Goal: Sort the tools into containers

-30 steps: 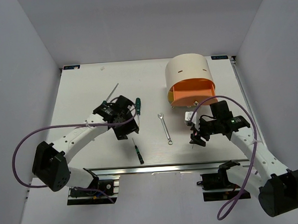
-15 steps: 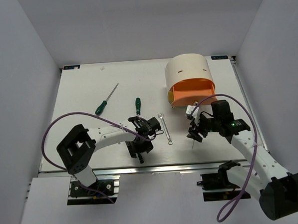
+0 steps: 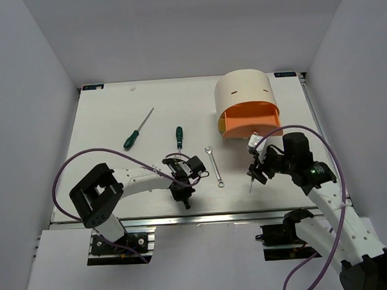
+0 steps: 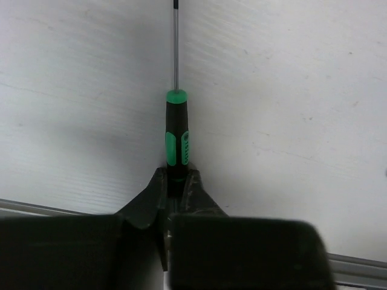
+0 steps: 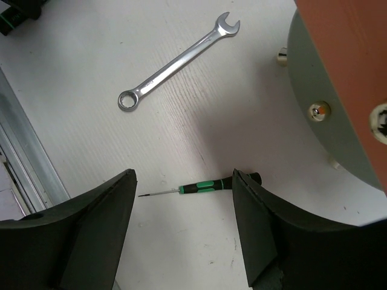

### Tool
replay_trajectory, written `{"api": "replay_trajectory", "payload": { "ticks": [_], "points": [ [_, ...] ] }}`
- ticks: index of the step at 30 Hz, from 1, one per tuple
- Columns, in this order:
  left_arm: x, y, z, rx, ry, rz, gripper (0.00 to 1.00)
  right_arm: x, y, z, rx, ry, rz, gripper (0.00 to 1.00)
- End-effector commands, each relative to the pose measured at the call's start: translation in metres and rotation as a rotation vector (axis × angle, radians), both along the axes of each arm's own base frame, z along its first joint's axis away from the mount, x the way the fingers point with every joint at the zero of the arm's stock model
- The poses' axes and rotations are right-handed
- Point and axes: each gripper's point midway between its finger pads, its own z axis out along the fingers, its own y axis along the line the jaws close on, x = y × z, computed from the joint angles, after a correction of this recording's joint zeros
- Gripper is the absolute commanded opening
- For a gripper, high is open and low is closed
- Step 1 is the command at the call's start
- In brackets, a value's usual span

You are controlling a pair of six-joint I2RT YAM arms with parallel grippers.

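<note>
In the left wrist view my left gripper (image 4: 176, 176) is shut on the black and green handle of a small screwdriver (image 4: 176, 136) that lies on the table, shaft pointing away. In the top view this gripper (image 3: 183, 191) is low near the front edge. My right gripper (image 5: 182, 175) hangs open above another small screwdriver (image 5: 202, 186); in the top view it (image 3: 256, 168) is just in front of the beige and orange container (image 3: 244, 90). A silver wrench (image 3: 214, 166) lies between the arms. Two more green-handled screwdrivers (image 3: 137, 130) (image 3: 178, 135) lie further back.
The metal rail of the table's front edge (image 3: 204, 217) runs just below the left gripper. The container's grey underside with metal studs (image 5: 320, 112) is close on the right of the right gripper. White walls enclose the table on three sides.
My left arm came down to the front screwdriver and its jaws closed on the handle. The right gripper shifted slightly right, still open.
</note>
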Motion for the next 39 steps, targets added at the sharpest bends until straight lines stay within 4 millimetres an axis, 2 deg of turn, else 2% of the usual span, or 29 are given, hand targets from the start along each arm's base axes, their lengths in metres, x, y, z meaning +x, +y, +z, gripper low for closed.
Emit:
{"api": "replay_trajectory", "payload": {
  "ticks": [1, 4, 6, 7, 8, 9, 10, 12, 13, 15, 16, 17, 19, 20, 21, 22, 23, 24, 25, 26, 27, 28, 29, 32, 35, 37, 39],
  "points": [
    [0.012, -0.005, -0.015, 0.016, -0.041, -0.008, 0.02, 0.001, -0.004, 0.021, 0.009, -0.042, -0.040, 0.70],
    [0.025, -0.010, 0.014, 0.013, -0.098, -0.031, 0.00, 0.002, -0.007, 0.030, 0.026, -0.055, -0.085, 0.70],
    [0.032, -0.013, 0.050, 0.002, -0.172, -0.090, 0.00, 0.002, -0.008, 0.038, 0.046, -0.060, -0.107, 0.70],
    [0.043, -0.026, 0.078, -0.043, -0.239, -0.117, 0.00, 0.000, -0.008, 0.039, 0.047, -0.052, -0.110, 0.67],
    [0.050, -0.028, 0.098, -0.053, -0.296, -0.147, 0.00, -0.003, -0.007, 0.046, 0.059, -0.065, -0.102, 0.63],
    [0.055, -0.033, 0.127, -0.098, -0.366, -0.202, 0.00, -0.006, -0.006, 0.049, 0.070, -0.065, -0.092, 0.44],
    [0.063, -0.044, 0.156, -0.155, -0.429, -0.229, 0.00, -0.009, -0.005, 0.051, 0.079, -0.063, -0.091, 0.30],
    [0.073, -0.056, 0.201, -0.224, -0.542, -0.304, 0.00, -0.013, -0.005, 0.056, 0.115, -0.051, -0.111, 0.00],
    [0.080, -0.066, 0.234, -0.282, -0.601, -0.315, 0.00, -0.015, -0.004, 0.058, 0.129, -0.051, -0.114, 0.00],
    [0.090, -0.077, 0.266, -0.344, -0.642, -0.309, 0.00, -0.022, -0.002, 0.064, 0.155, -0.046, -0.107, 0.00],
    [0.095, -0.087, 0.273, -0.364, -0.644, -0.304, 0.00, -0.024, -0.002, 0.065, 0.171, -0.032, -0.123, 0.00],
    [0.101, -0.098, 0.306, -0.451, -0.681, -0.258, 0.00, -0.024, -0.004, 0.068, 0.176, -0.037, -0.141, 0.00],
    [0.109, -0.122, 0.319, -0.528, -0.689, -0.255, 0.00, -0.024, -0.007, 0.073, 0.192, -0.042, -0.181, 0.00],
    [0.116, -0.139, 0.349, -0.606, -0.777, -0.299, 0.00, -0.020, -0.011, 0.076, 0.192, -0.059, -0.212, 0.00],
    [0.110, -0.156, 0.359, -0.661, -0.797, -0.407, 0.00, -0.019, -0.013, 0.079, 0.193, -0.075, -0.226, 0.00],
    [0.111, -0.169, 0.359, -0.663, -0.828, -0.497, 0.00, -0.019, -0.015, 0.084, 0.199, -0.097, -0.238, 0.00],
    [0.113, -0.176, 0.372, -0.618, -0.938, -0.645, 0.00, -0.017, -0.017, 0.087, 0.199, -0.115, -0.248, 0.00],
    [0.116, -0.177, 0.374, -0.575, -0.980, -0.727, 0.00, -0.015, -0.021, 0.090, 0.195, -0.136, -0.270, 0.00],
    [0.111, -0.188, 0.369, -0.564, -0.989, -0.875, 0.00, -0.017, -0.023, 0.094, 0.197, -0.162, -0.271, 0.00],
    [0.112, -0.186, 0.362, -0.438, -1.040, -1.050, 0.00, -0.018, -0.025, 0.095, 0.191, -0.170, -0.275, 0.00],
    [0.114, -0.185, 0.376, -0.387, -1.096, -1.127, 0.00, -0.019, -0.027, 0.094, 0.185, -0.171, -0.282, 0.00],
    [0.115, -0.187, 0.373, -0.331, -1.112, -1.207, 0.00, -0.022, -0.028, 0.096, 0.188, -0.189, -0.279, 0.00],
    [0.124, -0.186, 0.361, -0.185, -1.140, -1.347, 0.00, -0.023, -0.028, 0.097, 0.196, -0.197, -0.278, 0.00],
    [0.144, -0.193, 0.364, -0.005, -1.252, -1.476, 0.00, -0.023, -0.027, 0.099, 0.208, -0.207, -0.277, 0.00],
    [0.164, -0.199, 0.372, 0.083, -1.329, -1.481, 0.00, -0.023, -0.026, 0.097, 0.207, -0.188, -0.273, 0.00],
    [0.175, -0.208, 0.368, 0.097, -1.328, -1.504, 0.00, -0.023, -0.025, 0.097, 0.210, -0.189, -0.267, 0.00],
    [0.181, -0.216, 0.352, 0.118, -1.305, -1.558, 0.00, -0.024, -0.024, 0.097, 0.213, -0.191, -0.263, 0.00]
  ]
}}
